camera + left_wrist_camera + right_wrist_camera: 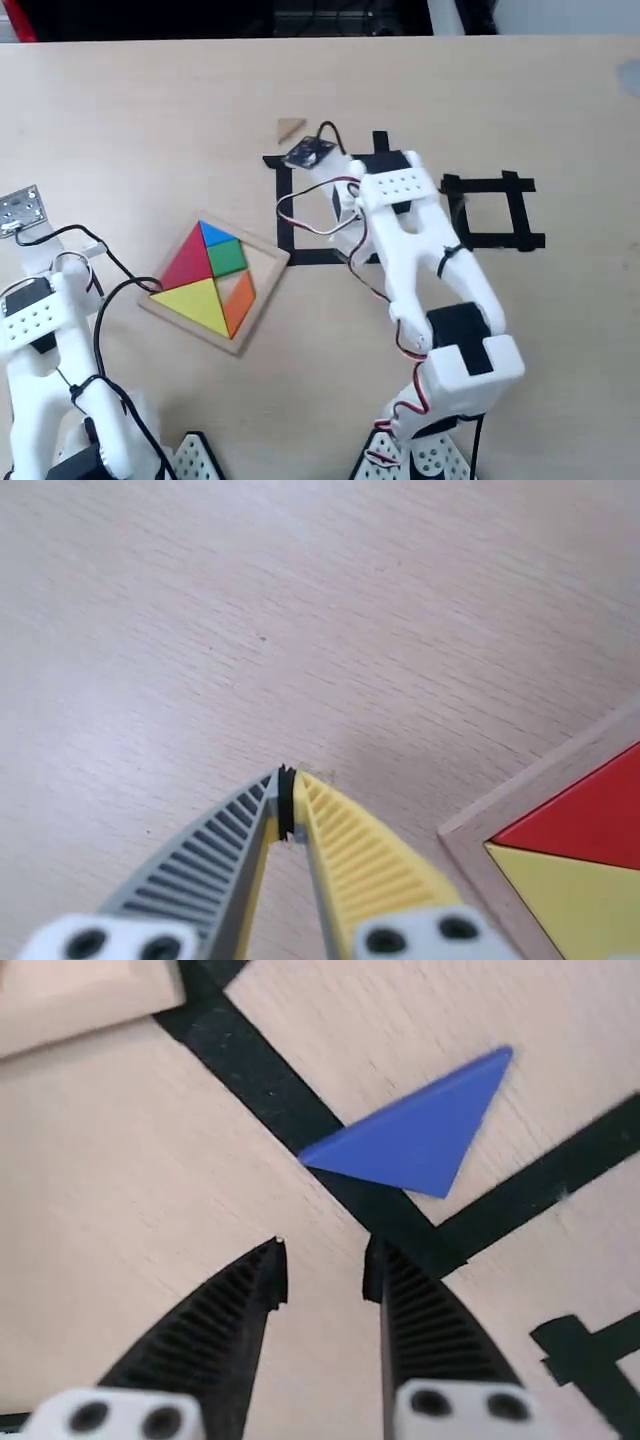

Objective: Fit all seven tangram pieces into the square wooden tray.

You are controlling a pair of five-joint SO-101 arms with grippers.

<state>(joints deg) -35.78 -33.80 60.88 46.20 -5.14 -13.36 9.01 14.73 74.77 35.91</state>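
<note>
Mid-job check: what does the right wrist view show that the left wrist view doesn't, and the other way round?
Right wrist view: the blue triangular tangram piece lying partly over a black tape line, ahead of the right gripper, whose black fingers are open.
Left wrist view: a corner of the square wooden tray holding a red piece and a yellow piece, beside the left gripper, whose fingers are shut on nothing.
Shared: the pale wooden tabletop.
</note>
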